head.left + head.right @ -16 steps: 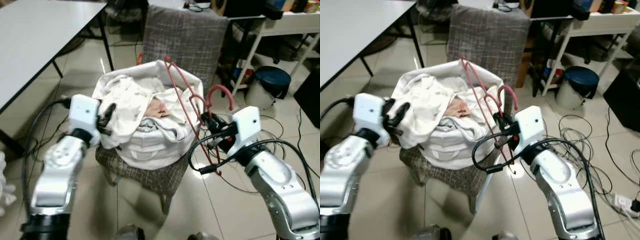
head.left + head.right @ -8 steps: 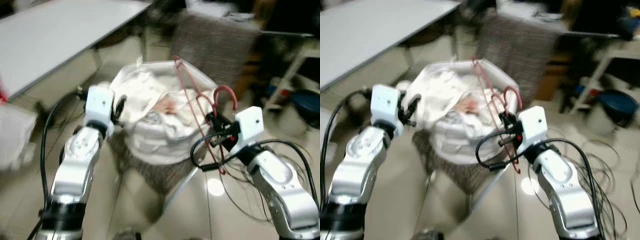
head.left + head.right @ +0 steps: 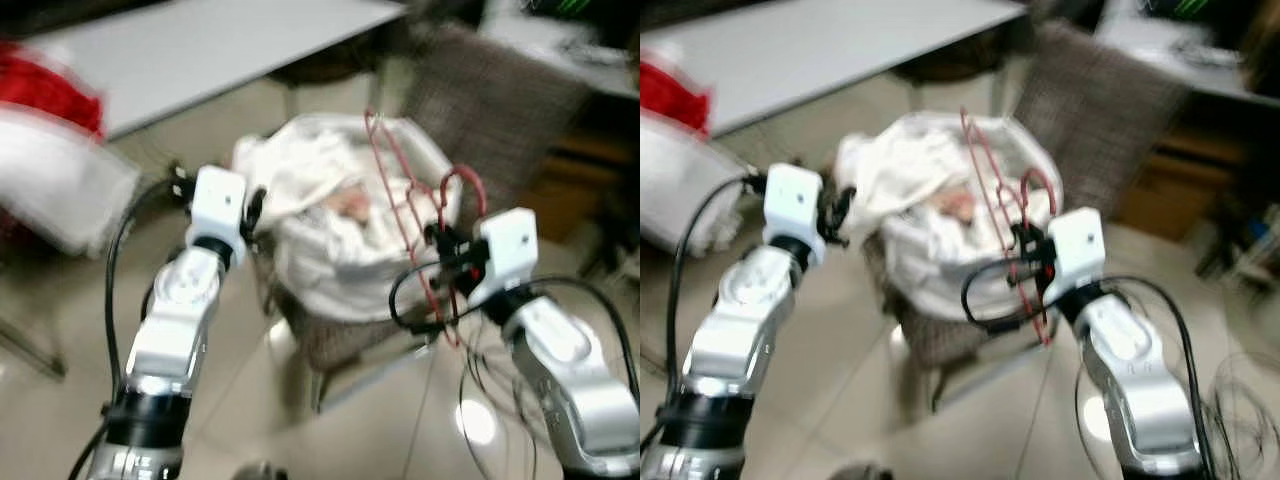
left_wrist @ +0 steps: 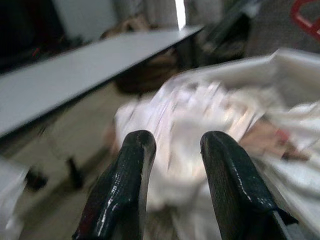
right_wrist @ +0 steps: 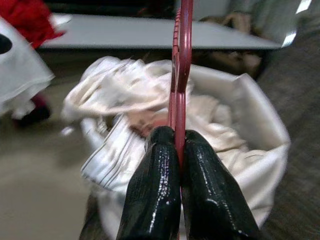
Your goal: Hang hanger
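Since a second ago the whole scene has slid across the head views and blurred, so the camera has turned toward the robot's left; a red and white bundle [image 3: 55, 150] now shows at the left edge in front of the grey table [image 3: 230, 40], while the basket and both arms keep much the same relation to each other.

The right gripper [image 5: 179, 150] is clamped on the red hanger [image 3: 405, 215]: in its wrist view the two black fingers [image 5: 155, 190] press together with the red wire running up between them. In the head views that gripper [image 3: 1025, 250] sits just beside the right rim of the laundry basket [image 3: 300, 290], and the hanger rises tilted from it, its hook [image 3: 462, 185] curling above the gripper and its long side slanting up over the basket's contents.

The left gripper [image 4: 172, 155] has its fingers apart with nothing between them, pointing at the white laundry [image 4: 210, 115]. From the head it [image 3: 252, 210] hovers just beside the basket's left rim.

The basket is heaped with crumpled white clothes [image 3: 330, 185] and rests on a checked chair [image 3: 490, 95], whose grey back stands behind it. Something pinkish lies among the clothes, perhaps a printed patch, though the blur makes it hard to tell. Black cables [image 3: 1240, 400] lie on the tiled floor [image 3: 60, 400] near the right arm.
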Available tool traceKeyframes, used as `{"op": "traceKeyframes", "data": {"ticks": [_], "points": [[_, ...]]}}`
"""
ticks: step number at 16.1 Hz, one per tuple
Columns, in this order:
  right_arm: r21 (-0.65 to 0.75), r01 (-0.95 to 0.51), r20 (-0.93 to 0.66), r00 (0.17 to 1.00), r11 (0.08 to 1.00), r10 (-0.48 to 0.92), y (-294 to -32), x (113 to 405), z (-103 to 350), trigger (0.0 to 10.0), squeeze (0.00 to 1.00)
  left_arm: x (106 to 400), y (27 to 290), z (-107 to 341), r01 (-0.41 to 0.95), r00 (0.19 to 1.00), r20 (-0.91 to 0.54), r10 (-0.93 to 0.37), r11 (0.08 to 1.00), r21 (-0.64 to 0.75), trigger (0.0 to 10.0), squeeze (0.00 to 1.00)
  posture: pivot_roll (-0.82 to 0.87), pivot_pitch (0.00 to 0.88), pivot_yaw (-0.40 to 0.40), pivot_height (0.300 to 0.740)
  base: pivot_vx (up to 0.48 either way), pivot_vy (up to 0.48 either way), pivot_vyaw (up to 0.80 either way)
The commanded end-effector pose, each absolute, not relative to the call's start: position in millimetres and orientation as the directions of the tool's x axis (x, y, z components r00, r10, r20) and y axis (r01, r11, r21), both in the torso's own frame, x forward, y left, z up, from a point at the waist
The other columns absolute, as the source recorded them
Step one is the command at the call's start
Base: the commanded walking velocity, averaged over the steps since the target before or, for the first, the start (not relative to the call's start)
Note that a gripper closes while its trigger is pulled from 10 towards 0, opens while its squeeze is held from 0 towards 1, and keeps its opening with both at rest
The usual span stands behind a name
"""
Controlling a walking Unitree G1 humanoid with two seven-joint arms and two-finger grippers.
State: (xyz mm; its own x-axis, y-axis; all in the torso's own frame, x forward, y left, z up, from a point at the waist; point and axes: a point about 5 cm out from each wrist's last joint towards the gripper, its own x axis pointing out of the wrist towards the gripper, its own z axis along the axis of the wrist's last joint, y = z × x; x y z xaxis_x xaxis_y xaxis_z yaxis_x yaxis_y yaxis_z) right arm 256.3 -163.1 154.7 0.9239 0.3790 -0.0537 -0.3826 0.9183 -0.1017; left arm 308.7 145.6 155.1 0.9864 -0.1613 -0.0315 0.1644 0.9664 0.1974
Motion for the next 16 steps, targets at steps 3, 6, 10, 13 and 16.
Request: {"op": "traceKeyframes", "data": {"ticks": [3, 6, 10, 13, 16], "points": [[-0.092, -0.354, -0.045, 0.935, 0.931, 0.351, -169, 256, 157, 10.0, 0.00, 311, 145, 153, 0.149, 0.989, -0.031, -0.146, 0.967, 0.206, 10.0, 0.00, -0.08, 0.021, 0.040, 0.740, 0.000, -0.453, 0.66], [-0.084, -0.339, -0.042, 0.941, 0.937, 0.336, -170, 254, 158, 10.0, 0.00, 309, 144, 153, 0.160, 0.987, -0.031, -0.157, 0.964, 0.212, 10.0, 0.00, -0.09, 0.027, 0.038, 0.740, 0.000, -0.453, 0.59], [-0.047, -0.194, -0.029, 0.981, 0.980, 0.193, -186, 254, 156, 10.0, 0.00, 310, 141, 159, 0.149, 0.988, 0.015, -0.153, 0.977, 0.154, 10.0, 0.00, -0.11, 0.032, 0.034, 0.740, 0.000, -0.306, 0.13], [-0.040, -0.164, -0.017, 0.986, 0.986, 0.164, -191, 253, 159, 10.0, 0.00, 313, 140, 165, 0.172, 0.983, 0.035, -0.178, 0.975, 0.143, 10.0, 0.00, -0.11, 0.030, 0.033, 0.740, 0.000, 0.000, 0.00], [-0.026, -0.167, -0.006, 0.986, 0.986, 0.166, -192, 256, 162, 10.0, 0.00, 313, 136, 166, 0.207, 0.976, 0.038, -0.212, 0.972, 0.113, 10.0, 0.00, -0.11, 0.027, 0.029, 0.740, 0.373, 0.000, 0.00]]}}
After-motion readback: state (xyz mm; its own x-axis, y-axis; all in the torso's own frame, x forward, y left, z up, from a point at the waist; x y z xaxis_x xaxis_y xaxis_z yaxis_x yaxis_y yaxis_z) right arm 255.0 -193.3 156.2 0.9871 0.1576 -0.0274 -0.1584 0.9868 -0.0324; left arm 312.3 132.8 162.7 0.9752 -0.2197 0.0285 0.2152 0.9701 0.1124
